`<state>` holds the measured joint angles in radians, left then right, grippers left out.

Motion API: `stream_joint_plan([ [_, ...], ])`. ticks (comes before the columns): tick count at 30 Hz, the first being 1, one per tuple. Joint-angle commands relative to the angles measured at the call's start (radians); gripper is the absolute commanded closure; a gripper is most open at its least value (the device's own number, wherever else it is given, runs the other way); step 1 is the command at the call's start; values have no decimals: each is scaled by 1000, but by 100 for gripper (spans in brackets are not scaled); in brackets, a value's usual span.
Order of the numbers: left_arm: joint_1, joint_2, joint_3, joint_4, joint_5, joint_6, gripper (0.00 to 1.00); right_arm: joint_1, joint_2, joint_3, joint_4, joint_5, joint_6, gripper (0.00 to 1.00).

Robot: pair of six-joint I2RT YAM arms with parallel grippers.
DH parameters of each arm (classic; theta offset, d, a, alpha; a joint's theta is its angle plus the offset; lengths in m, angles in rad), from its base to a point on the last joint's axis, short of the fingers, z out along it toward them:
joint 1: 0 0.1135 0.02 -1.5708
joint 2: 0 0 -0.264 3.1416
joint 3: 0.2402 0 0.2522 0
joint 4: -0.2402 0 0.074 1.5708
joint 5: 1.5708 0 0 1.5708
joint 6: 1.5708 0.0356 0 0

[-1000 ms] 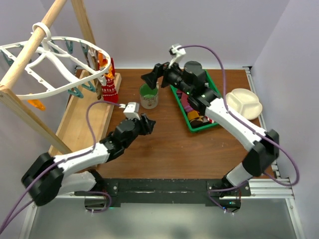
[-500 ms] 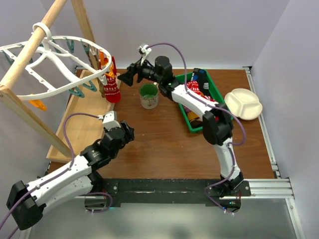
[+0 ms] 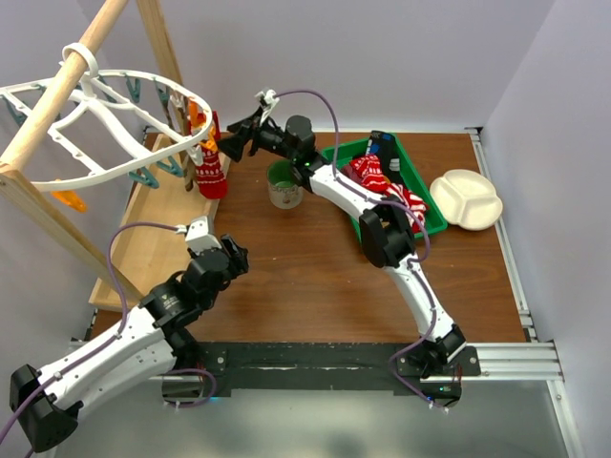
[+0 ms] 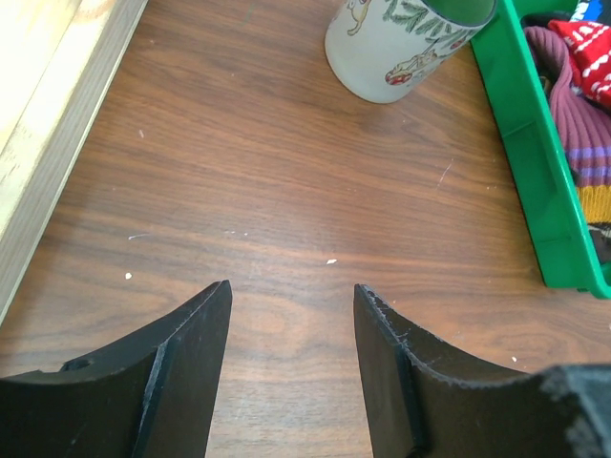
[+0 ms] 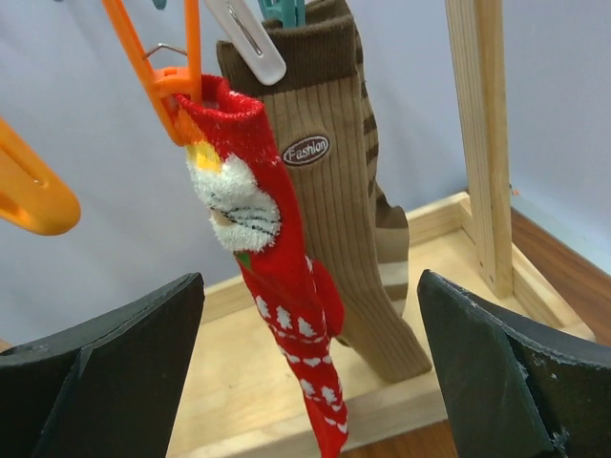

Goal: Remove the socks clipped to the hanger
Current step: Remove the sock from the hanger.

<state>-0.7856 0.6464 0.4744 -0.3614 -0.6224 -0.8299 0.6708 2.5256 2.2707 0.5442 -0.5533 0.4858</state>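
While the right gripper (image 5: 305, 382) stands wide open, grasping nothing and touching nothing, a red Christmas sock (image 5: 277, 277) hangs straight ahead of its spread fingers, clear of both. That sock dangles from an orange clip (image 5: 177, 86) under the hanger (image 3: 105, 172), at the rim nearest the gripper. Just behind it, touching it, a brown ribbed sock (image 5: 344, 219) hangs from a teal clip (image 5: 286, 10). Well away from the hanger, the left gripper (image 4: 291, 296) hovers low over the table (image 4: 267, 191), its jaws parted and empty. More socks (image 3: 382, 181) lie in a green bin (image 3: 434, 215), well apart from the hanger, beyond a mug (image 3: 284, 184).
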Motion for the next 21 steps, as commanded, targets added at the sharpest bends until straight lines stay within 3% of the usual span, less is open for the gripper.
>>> stream_joint_plan([
  [1,6,-8,47,-7,-5,2,41,36,9,67,129,10,44,2],
  [8,6,-4,61,6,6,26,41,69,47,131,106,75,20,2],
  [12,6,-17,61,10,-8,37,41,73,39,121,126,92,23,9],
  [15,6,-24,59,9,-5,34,41,73,33,119,132,96,27,28],
  [16,6,-27,59,9,-2,34,41,73,30,116,134,96,31,44],
  [19,6,-37,59,10,7,34,41,73,-2,78,135,104,31,70],
  [20,6,-43,58,10,9,34,41,73,-42,55,138,108,27,83],
  [21,6,-48,59,9,15,32,41,73,-66,-6,149,115,19,87],
])
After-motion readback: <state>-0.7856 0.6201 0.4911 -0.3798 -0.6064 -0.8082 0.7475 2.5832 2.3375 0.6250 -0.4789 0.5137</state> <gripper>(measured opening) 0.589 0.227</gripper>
